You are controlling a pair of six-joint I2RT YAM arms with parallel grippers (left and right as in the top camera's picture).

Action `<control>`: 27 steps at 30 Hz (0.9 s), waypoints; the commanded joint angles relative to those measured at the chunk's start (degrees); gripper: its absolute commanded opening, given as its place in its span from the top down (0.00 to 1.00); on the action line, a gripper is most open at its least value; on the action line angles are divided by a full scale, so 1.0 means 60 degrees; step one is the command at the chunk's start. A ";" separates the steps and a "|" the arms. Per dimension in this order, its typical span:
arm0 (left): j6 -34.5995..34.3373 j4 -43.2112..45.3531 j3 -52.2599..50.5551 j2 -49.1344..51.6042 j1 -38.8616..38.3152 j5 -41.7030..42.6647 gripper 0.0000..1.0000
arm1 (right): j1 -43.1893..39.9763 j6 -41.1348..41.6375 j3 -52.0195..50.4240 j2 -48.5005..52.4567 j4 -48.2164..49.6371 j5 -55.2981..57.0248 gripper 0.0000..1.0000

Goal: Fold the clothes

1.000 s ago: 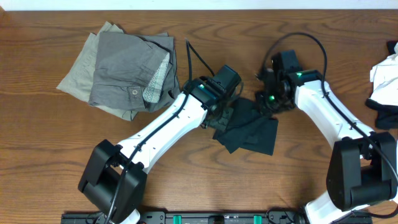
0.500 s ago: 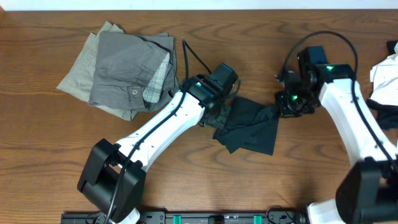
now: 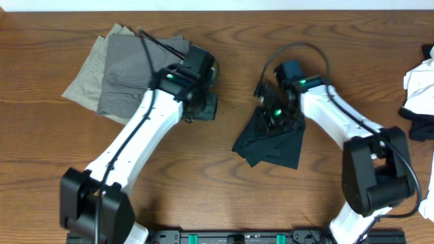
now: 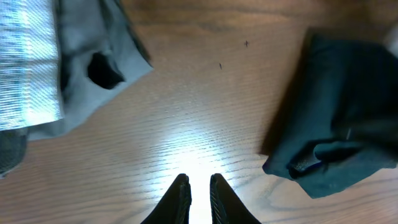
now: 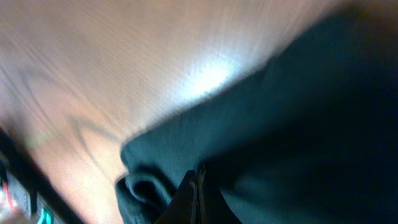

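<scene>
A crumpled black garment (image 3: 274, 146) lies mid-table, its upper part bunched under my right gripper (image 3: 271, 115). In the right wrist view the right gripper (image 5: 198, 174) is shut, its tips pressed into a fold of the black garment (image 5: 298, 124). A folded grey garment (image 3: 135, 68) with a button lies on a khaki piece (image 3: 85, 81) at the back left. My left gripper (image 3: 203, 108) hovers just right of that pile. Seen from the left wrist, the left gripper (image 4: 199, 182) is a crack open over bare wood, with the grey garment (image 4: 93, 68) to its left and the black garment (image 4: 336, 137) to its right.
White and dark clothes (image 3: 420, 81) lie at the table's right edge. A black cable (image 3: 298, 51) loops above the right arm. The wooden table (image 3: 224, 196) shows bare between the grey pile and the black garment.
My left arm has swung left, away from the black garment to beside the grey pile, and its jaws parted slightly. My right gripper tugged the garment's corner rightward, then came back left over it and closed.
</scene>
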 commanded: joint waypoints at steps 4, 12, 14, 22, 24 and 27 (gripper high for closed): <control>0.0135 -0.0025 0.0186 -0.0182 0.0259 -0.0047 0.85 | 0.0189 0.0663 0.0004 -0.1045 -0.2455 0.4328 0.99; 0.0131 0.0011 0.0186 -0.0182 0.0259 -0.0047 0.84 | -0.0138 0.1574 0.0004 -0.2820 -0.2849 0.5628 0.99; 0.0131 0.0022 0.0186 -0.0182 0.0259 -0.0044 0.70 | -0.0222 0.1570 0.0004 -0.2994 -0.2171 0.4856 0.99; 0.0124 0.0127 0.0182 -0.0182 0.0255 -0.0036 0.44 | -0.0240 0.1475 -0.0681 -0.1960 0.1060 0.2849 0.98; 0.0124 0.0127 0.0182 -0.0182 0.0255 -0.0036 0.41 | -0.0262 0.1464 -0.0758 -0.1446 0.1239 0.3082 0.99; 0.0127 0.0124 0.0182 -0.0182 0.0255 -0.0033 0.39 | -0.0477 0.1559 -0.0754 -0.0951 0.0459 0.3967 0.99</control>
